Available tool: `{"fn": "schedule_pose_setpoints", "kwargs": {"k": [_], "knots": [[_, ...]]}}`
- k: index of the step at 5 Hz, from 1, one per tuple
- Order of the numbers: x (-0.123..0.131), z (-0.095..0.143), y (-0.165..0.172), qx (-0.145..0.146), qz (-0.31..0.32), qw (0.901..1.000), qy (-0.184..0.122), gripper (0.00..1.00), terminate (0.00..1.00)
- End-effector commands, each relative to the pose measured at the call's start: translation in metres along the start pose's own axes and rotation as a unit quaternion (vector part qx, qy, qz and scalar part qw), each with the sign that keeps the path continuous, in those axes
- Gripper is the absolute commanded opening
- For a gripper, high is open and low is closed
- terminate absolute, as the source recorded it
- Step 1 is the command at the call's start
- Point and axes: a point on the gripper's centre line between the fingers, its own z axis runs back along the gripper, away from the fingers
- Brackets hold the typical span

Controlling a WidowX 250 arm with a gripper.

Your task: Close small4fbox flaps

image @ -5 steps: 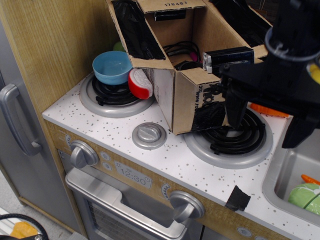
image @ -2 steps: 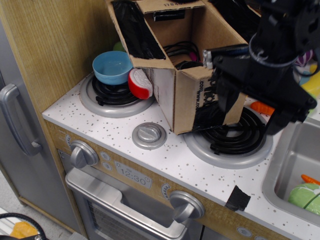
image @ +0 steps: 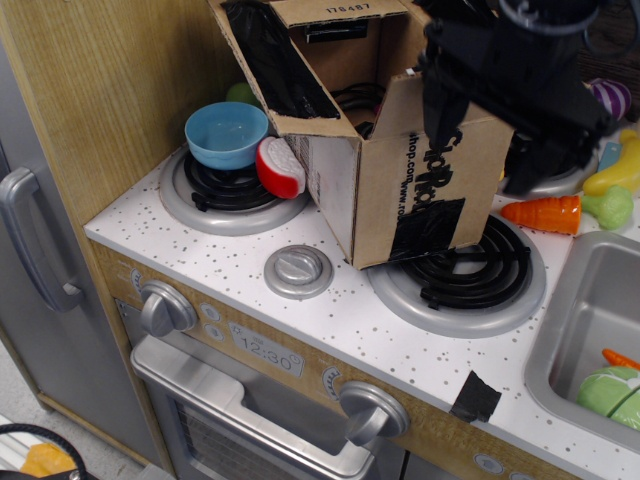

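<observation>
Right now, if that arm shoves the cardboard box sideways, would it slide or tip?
Probably slide: the small4fbox looks light, thin cardboard. It sits partly on a raised burner, so it might rock. Its open flaps would likely flex.

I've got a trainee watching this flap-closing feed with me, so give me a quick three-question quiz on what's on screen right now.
1. True or false: the blue bowl sits inside the small4fbox.
2. Which flap does the gripper reach over? A) the left flap lined with black tape B) the front flap C) the back flap bearing a printed number
3. Fill in: the orange carrot lies to the ____ of the box in the camera view.

Key: 1 false, it sits on the back-left burner beside the box. 2 B. 3 right.
</observation>
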Motion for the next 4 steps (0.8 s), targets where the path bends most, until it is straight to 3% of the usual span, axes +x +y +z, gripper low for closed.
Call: {"fn": "schedule_pose_setpoints", "kwargs": {"k": [1, 3, 4], "knots": [[0.027, 0.021, 0.03, 0.024, -0.037, 0.9988, -0.022, 1.0, 0.0], [0.028, -0.015, 0.042, -0.008, -0.046, 0.9977, -0.05, 1.0, 0.0], [0.027, -0.029, 0.04, -0.036, -0.043, 0.9972, -0.049, 1.0, 0.0]]}}
